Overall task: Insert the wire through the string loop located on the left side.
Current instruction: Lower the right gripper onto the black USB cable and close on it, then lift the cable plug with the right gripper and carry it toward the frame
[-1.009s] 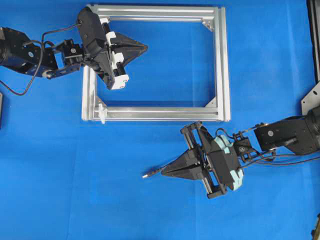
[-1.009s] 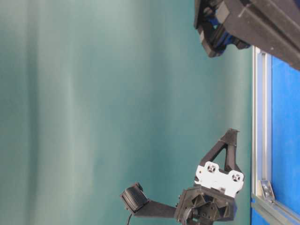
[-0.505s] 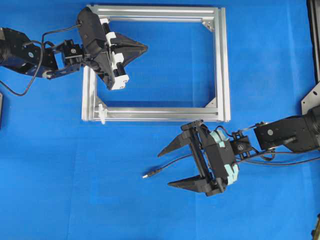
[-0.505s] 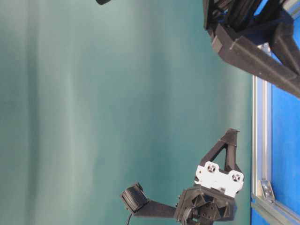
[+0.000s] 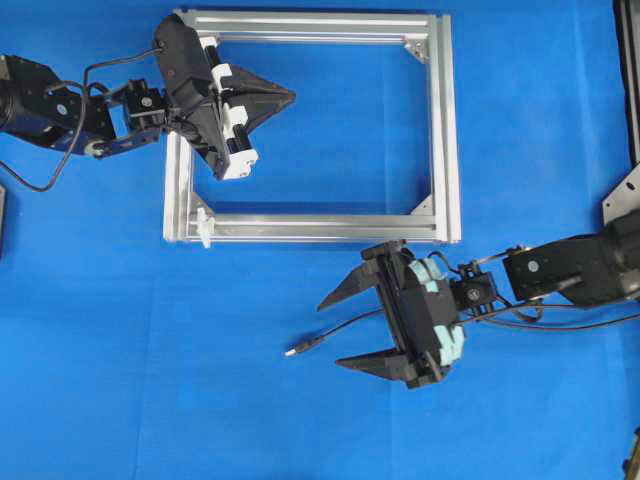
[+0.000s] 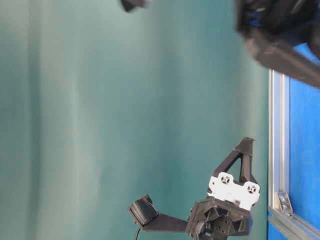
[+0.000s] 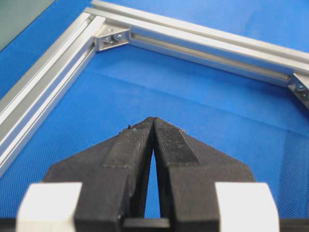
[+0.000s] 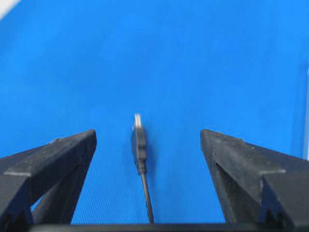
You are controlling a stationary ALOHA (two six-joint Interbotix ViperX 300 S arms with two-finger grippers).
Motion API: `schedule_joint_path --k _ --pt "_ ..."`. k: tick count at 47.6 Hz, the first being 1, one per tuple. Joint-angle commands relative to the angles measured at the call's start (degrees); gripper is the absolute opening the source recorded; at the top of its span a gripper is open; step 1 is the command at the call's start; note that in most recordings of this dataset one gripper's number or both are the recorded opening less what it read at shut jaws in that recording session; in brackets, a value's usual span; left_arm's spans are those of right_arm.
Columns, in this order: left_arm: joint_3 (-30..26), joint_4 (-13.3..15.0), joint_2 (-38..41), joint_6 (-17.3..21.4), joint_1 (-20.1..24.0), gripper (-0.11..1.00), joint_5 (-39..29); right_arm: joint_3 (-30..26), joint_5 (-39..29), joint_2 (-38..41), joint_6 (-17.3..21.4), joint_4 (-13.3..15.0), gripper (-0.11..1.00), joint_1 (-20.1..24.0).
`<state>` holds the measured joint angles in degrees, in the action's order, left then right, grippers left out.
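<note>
Right gripper (image 5: 333, 330) spread wide, the wire (image 5: 330, 333) lying loose on the blue mat (image 5: 150, 380) between its fingers, plug tip (image 8: 138, 133) pointing left, while left gripper (image 5: 290, 97) sits closed, empty, inside the aluminium frame (image 5: 445, 130).

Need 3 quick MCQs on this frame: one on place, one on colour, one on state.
1. Where does the wire's plug tip lie?
A. inside the metal frame
B. on the blue mat below the frame
C. in the left gripper

2. What colour are the blocks on the left gripper?
A. white
B. red
C. yellow

3. How is the right gripper?
A. shut on the wire
B. shut, holding nothing
C. open, wire between its fingers

Key: 1 B, the wire lies on the mat outside the frame. 2 A, the left gripper carries white blocks. 3 C, the right gripper has its fingers spread either side of the wire.
</note>
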<state>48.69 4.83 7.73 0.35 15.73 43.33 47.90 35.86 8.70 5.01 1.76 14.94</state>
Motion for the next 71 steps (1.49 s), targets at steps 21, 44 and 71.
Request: schedule_joint_path --k 21,44,71 --pt "-0.4 -0.2 -1.7 -0.2 -0.1 0.00 0.4 -1.8 2.5 6.8 0.4 -2.9 0.94 0.1" --pt "-0.3 -0.2 -1.7 -0.1 -0.1 0.00 0.4 -1.8 3.2 8.1 0.3 -3.2 0.79 0.3" --pt "-0.3 -0.2 -1.6 -0.1 -0.1 0.00 0.4 -2.0 3.2 8.1 0.2 -2.8 0.00 0.1"
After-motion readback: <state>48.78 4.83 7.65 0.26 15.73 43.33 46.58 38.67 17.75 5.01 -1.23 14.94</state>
